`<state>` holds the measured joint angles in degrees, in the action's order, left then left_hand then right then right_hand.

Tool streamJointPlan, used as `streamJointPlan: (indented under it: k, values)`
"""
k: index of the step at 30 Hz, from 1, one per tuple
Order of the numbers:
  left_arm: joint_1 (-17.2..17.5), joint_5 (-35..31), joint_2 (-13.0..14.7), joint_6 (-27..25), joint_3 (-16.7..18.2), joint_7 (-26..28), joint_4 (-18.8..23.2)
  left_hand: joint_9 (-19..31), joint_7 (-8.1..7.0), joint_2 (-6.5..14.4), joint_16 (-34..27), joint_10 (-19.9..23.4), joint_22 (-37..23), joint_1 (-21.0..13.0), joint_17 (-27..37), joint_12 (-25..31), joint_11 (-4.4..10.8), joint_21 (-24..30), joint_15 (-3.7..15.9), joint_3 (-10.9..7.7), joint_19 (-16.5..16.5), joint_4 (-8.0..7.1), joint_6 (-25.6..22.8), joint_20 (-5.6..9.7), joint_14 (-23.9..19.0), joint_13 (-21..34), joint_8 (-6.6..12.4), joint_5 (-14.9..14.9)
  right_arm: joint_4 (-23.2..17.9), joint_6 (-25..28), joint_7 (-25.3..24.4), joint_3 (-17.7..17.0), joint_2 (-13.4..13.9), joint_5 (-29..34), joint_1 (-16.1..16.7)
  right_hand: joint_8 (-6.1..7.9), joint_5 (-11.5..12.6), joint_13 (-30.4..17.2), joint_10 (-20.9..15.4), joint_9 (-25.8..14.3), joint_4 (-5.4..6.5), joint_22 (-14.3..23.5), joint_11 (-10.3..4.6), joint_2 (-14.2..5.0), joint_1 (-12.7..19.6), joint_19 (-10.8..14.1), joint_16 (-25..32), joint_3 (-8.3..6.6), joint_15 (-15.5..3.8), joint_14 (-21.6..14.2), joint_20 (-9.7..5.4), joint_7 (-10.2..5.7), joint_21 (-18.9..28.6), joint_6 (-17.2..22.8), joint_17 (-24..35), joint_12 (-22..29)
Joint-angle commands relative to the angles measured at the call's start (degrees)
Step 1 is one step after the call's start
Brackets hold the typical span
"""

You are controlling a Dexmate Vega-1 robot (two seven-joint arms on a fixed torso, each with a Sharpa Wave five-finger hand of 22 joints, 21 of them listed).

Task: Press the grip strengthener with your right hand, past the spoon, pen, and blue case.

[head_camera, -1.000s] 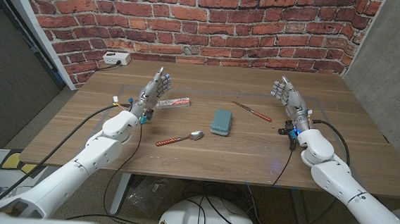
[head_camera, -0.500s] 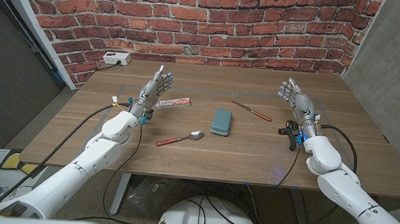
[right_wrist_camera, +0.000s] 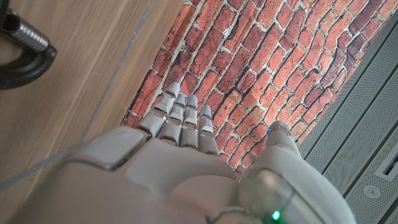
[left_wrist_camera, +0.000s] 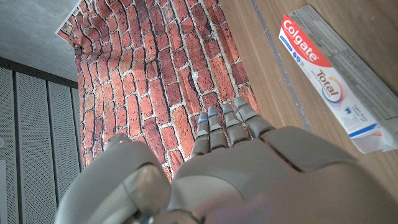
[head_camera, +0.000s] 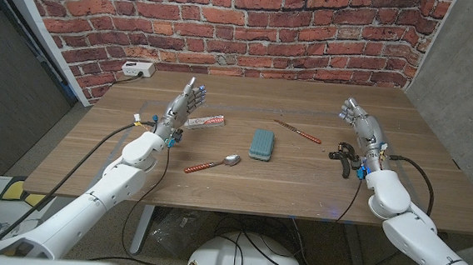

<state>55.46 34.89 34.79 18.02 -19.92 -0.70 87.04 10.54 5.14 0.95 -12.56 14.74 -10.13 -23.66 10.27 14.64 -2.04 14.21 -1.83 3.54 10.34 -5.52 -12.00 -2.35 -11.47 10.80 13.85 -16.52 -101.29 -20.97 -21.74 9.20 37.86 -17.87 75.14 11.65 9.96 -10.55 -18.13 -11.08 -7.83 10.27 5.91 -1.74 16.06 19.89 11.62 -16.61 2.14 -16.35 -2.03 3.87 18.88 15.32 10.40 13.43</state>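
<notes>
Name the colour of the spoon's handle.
Red; the spoon shows best in the head view.

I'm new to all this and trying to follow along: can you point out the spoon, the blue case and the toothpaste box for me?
spoon [head_camera: 213,163]: head view, middle of its handle.
blue case [head_camera: 261,144]: head view, centre of its top face.
toothpaste box [left_wrist_camera: 329,81]: left wrist view, on the printed face.
</notes>
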Motion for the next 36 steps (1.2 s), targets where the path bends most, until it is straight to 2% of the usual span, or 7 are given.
streamJointPlan:
  k: [1, 4, 14, 19, 26, 29, 36]
  values:
    - [-0.95, 0.08, 0.34, -1.45, -0.36, -0.44, 0.24, 0.06, -0.13, 0.33, -0.25, 0.29, -0.12, -0.32, 0.23, 0.00, -0.29, 0.18, -0.01, 0.34, 0.78, -0.09, -0.14, 0.11, -0.67, 0.13, -0.06, 0.21, -2.95, 0.73, -0.44, -2.91, 1.17, 1.81, 4.64, 0.50, 0.14, -0.27, -2.93, -0.18, -0.08, 0.23, -0.51, -0.16, 0.60, 4.05, 1.06, -0.03, -0.98, -3.82, -0.87, -0.18, 1.06, 2.04, 0.19, 0.64]
    - [-2.01, 0.79, -0.24, -2.15, -0.73, -1.20, -0.70, 0.06, -0.15, 0.36, -0.24, 0.38, -0.12, -0.35, 0.23, -0.01, -0.26, 0.20, -0.04, 0.35, 0.95, -0.09, -0.17, 0.06, -0.79, 0.13, -0.10, 0.22, -4.13, 1.17, 0.03, -3.92, 2.17, 2.50, 6.00, 0.75, 0.13, -0.28, -3.81, -0.23, -0.16, 0.24, -0.51, -0.21, 0.89, 5.43, 1.22, -0.12, -1.14, -5.19, -1.26, -0.04, 1.31, 2.95, 0.18, 0.84]
    - [-3.18, 0.09, -1.16, -3.69, -1.46, 0.55, 0.39, 0.07, -0.14, 0.55, -0.15, 0.68, -0.12, -0.49, 0.24, -0.16, -0.32, 0.08, -0.14, 0.41, 1.19, -0.09, -0.32, -0.07, -1.26, 0.14, -0.30, 0.30, -4.73, -0.11, -1.90, -6.71, 3.05, 10.54, 9.84, 1.01, 0.10, -0.29, -4.89, -0.26, -0.19, 0.22, -0.85, -0.12, 1.03, 6.04, 1.04, -0.11, -1.12, -5.62, -1.22, -0.32, 1.28, 3.91, 0.17, 1.12]
    - [-3.36, -1.18, -1.36, -4.00, -1.94, 1.88, 1.48, 0.07, -0.05, 0.63, -0.07, 0.77, -0.12, -0.55, 0.24, -0.25, -0.20, 0.01, -0.12, 0.44, 1.27, -0.09, -0.52, -0.12, -1.38, 0.14, -0.33, 0.33, -4.50, -0.62, -2.99, -7.36, 2.26, 13.46, 10.48, 1.08, 0.09, -0.29, -5.16, -0.27, -0.20, 0.20, -0.83, -0.02, 1.06, 6.44, 0.98, -0.06, -1.30, -5.88, -1.29, -0.41, 1.29, 4.26, 0.17, 1.16]
    - [-3.20, -2.06, -1.51, -4.85, -2.46, 3.15, 2.79, 0.07, -0.03, 0.70, -0.03, 1.00, -0.13, -0.61, 0.25, -0.29, -0.19, -0.05, -0.25, 0.48, 1.39, -0.08, -0.65, -0.15, -1.61, 0.15, -0.40, 0.37, -4.64, -0.55, -6.46, -8.48, 1.95, 22.07, 11.38, 1.08, 0.15, -0.30, -5.83, -0.28, -0.38, 0.16, -1.19, 0.20, 1.38, 7.24, 1.00, -0.06, -1.70, -6.71, -1.50, -0.68, 1.32, 4.59, 0.12, 1.28]
    - [-2.97, -1.07, -1.49, -4.33, -2.48, 1.59, 2.66, 0.08, 0.04, 0.73, 0.00, 0.98, -0.13, -0.63, 0.25, -0.35, -0.30, -0.03, -0.15, 0.50, 1.55, -0.09, -0.66, -0.19, -1.67, 0.15, -0.45, 0.39, -4.83, -0.48, -6.80, -9.04, 2.25, 24.33, 11.88, 1.09, 0.17, -0.30, -6.04, -0.29, -0.43, 0.15, -1.32, 0.27, 1.48, 7.51, 0.97, -0.06, -1.88, -6.87, -1.64, -0.76, 1.34, 4.72, 0.11, 1.32]
    - [-2.13, -0.51, -1.27, -4.60, -2.25, 1.74, 3.04, 0.09, 0.39, 0.87, 0.13, 0.95, -0.12, -0.74, 0.26, -0.54, -0.79, 0.04, -0.53, 0.54, 2.12, -0.08, -0.53, -0.21, -1.79, 0.16, -0.67, 0.44, -7.69, 3.50, -8.87, -10.70, 2.48, 31.41, 14.24, 1.06, 0.25, -0.30, -6.46, -0.29, -0.49, 0.12, -1.53, 0.41, 1.65, 8.10, 0.93, -0.05, -2.22, -7.32, -1.88, -0.95, 1.35, 4.89, 0.09, 1.38]
